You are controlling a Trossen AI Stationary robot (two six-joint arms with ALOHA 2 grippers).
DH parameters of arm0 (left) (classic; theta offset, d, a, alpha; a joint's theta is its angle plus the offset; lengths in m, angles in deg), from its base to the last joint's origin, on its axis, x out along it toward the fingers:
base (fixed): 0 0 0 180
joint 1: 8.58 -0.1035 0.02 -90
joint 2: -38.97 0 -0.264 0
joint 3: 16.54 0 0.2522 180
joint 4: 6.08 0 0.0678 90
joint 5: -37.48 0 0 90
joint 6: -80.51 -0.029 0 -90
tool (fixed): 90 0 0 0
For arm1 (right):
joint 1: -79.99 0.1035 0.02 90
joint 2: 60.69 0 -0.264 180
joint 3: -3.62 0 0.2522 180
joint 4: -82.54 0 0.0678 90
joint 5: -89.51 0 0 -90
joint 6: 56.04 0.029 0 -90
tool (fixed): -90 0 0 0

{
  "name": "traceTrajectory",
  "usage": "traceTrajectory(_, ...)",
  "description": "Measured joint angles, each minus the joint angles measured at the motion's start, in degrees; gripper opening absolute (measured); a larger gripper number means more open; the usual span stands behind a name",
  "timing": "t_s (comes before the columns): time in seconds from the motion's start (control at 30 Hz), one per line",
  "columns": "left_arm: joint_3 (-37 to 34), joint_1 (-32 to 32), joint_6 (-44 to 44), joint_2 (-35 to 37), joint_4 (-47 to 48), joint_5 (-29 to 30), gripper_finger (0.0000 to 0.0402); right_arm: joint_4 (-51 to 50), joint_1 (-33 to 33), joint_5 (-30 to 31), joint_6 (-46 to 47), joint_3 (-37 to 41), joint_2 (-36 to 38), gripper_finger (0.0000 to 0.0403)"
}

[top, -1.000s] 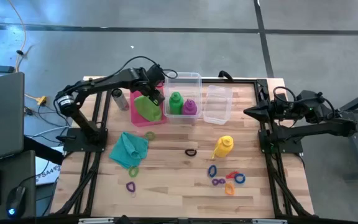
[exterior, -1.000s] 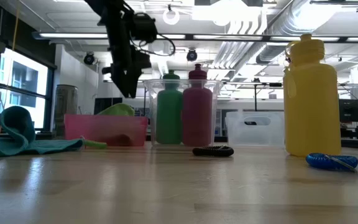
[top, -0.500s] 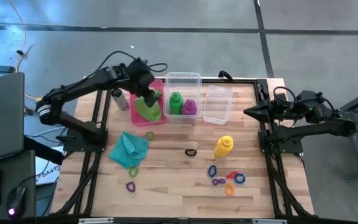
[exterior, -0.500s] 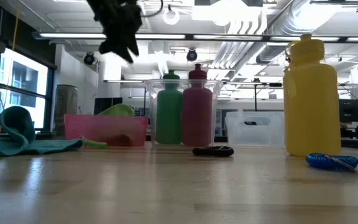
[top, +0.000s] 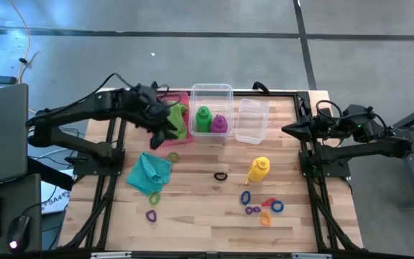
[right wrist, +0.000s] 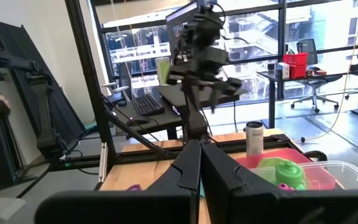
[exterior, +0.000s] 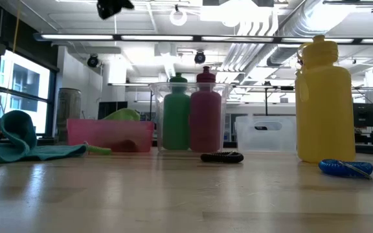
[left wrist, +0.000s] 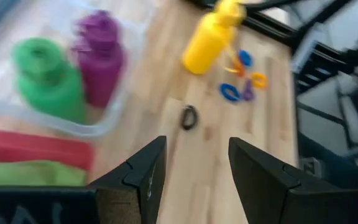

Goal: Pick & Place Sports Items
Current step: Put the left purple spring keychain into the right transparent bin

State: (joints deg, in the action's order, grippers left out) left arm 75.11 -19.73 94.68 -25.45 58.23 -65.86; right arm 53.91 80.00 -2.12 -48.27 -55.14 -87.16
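My left gripper [top: 165, 128] hangs open and empty high above the pink bin's near edge; only its tip shows in the low view [exterior: 114, 6]. The lime green cloth [top: 179, 119] lies in the pink bin [exterior: 109, 134]. The green bottle [top: 203, 118] and the purple bottle [top: 219, 123] stand in a clear bin [top: 211, 92]. The yellow bottle [top: 258, 170] stands on the table. The teal cloth [top: 149, 173] lies bunched up near the left edge. The coloured rings [top: 263, 207] lie near the front. My right gripper [top: 287, 130] waits shut at the right edge.
A second clear bin [top: 251, 120] stands right of the bottles' bin. A black ring [top: 221, 175] lies mid-table, and more rings [top: 153, 198] lie near the teal cloth. Bare wood lies along the near edge.
My left gripper has gone up from just over the pink bin, almost out of the low view's top, and has drawn back toward the table's left and near side. The lime green cloth stays in the pink bin.
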Motion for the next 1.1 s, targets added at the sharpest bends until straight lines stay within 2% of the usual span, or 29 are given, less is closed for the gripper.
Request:
traceTrajectory(0.4,0.0,20.9,-0.6,0.4,-0.6,0.0,0.017,-2.0,0.0,-2.8,1.7,0.0,0.0,0.0)
traceTrajectory(0.57,0.0,27.3,-0.4,-0.2,-1.3,0.1,0.017,-2.0,0.0,-3.2,1.7,0.0,-0.1,0.0)
traceTrajectory(0.9,0.0,42.6,3.7,-3.1,-1.1,12.2,0.017,-2.0,0.0,-3.0,2.3,0.0,-0.1,0.0)
traceTrajectory(0.97,0.0,46.0,3.9,-3.8,0.0,16.3,0.017,-2.0,0.0,-3.0,2.8,0.0,-0.1,0.0)
traceTrajectory(1.1,0.0,51.1,8.2,-5.5,2.9,20.3,0.017,-2.0,0.0,-3.0,3.2,0.0,-0.1,0.0)
